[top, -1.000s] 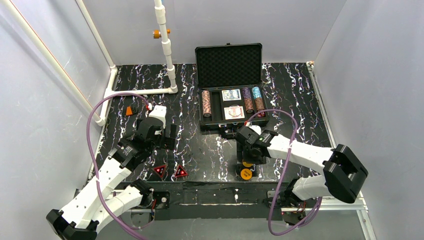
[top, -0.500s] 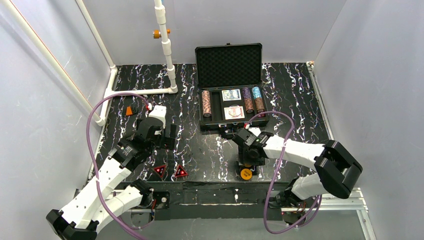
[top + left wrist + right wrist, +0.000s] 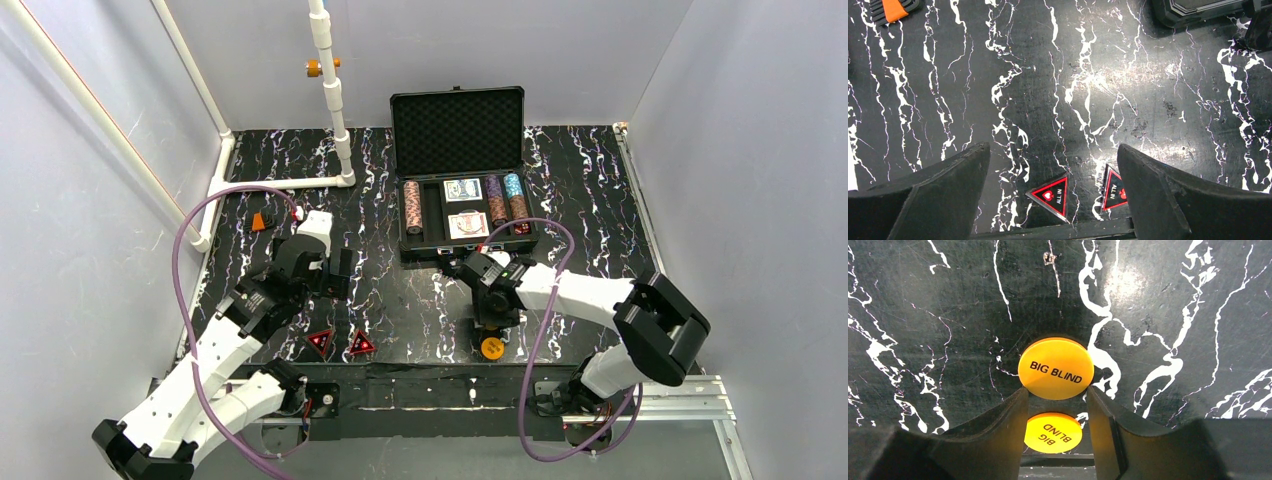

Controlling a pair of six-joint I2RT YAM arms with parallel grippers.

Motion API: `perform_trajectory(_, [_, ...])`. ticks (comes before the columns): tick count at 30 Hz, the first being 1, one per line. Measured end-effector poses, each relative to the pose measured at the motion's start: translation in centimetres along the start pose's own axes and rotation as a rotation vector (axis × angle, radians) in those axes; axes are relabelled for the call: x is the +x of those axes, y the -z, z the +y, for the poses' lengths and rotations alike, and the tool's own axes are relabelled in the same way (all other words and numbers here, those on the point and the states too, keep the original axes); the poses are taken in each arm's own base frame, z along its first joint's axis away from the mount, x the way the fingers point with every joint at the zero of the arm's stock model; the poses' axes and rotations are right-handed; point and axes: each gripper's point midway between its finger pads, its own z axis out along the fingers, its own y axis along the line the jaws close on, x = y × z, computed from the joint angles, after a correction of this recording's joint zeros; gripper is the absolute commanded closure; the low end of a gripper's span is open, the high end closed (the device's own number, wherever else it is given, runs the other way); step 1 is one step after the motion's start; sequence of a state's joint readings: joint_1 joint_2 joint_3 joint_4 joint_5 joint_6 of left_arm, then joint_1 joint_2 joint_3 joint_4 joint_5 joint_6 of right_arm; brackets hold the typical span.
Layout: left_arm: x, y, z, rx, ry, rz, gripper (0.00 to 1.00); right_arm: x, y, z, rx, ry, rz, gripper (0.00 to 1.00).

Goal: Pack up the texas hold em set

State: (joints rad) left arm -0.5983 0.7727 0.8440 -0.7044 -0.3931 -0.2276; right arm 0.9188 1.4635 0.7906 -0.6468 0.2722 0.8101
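My right tool (image 3: 1055,390) points down at the bench (image 3: 1173,300) with its 2 fingers (image 3: 998,425) partly apart. An orange BIG BLIND disc (image 3: 1055,368) sits right at the fingertips, which touch its rim on either side. I cannot tell whether they are clamped on it or only resting against it. A second BIG BLIND disc (image 3: 1053,432) shows in the gap between the fingers, nearer my wrist, with its lettering upside down to me.

My left tool (image 3: 1053,147) hangs over bare bench with its fingers spread wide and nothing between them. The 2 red-black ALL IN triangles (image 3: 1050,194) lie side by side below the gap, close to the near edge of the bench. An orange block (image 3: 894,7) lies well ahead and to the left of this tool.

The black case (image 3: 457,130) stands open just beyond my right tool, its foam-lined lid upright. In its tray, brown and blue chip stacks (image 3: 412,207) flank 2 card decks (image 3: 462,189).
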Motion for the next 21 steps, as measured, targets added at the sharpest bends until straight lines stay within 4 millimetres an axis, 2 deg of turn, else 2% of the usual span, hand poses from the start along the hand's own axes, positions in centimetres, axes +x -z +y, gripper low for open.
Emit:
perform_trajectory(10, [-0.09, 0.1, 0.15, -0.006, 0.002, -0.007, 0.02, -0.56, -0.08, 0.34, 0.01, 0.016, -0.006, 0.33])
perform_trajectory(21, [-0.3, 0.43, 0.27, -0.003, 0.01, -0.025, 0.02, -1.05, -0.21, 0.55, 0.022, 0.037, -0.012, 0.39])
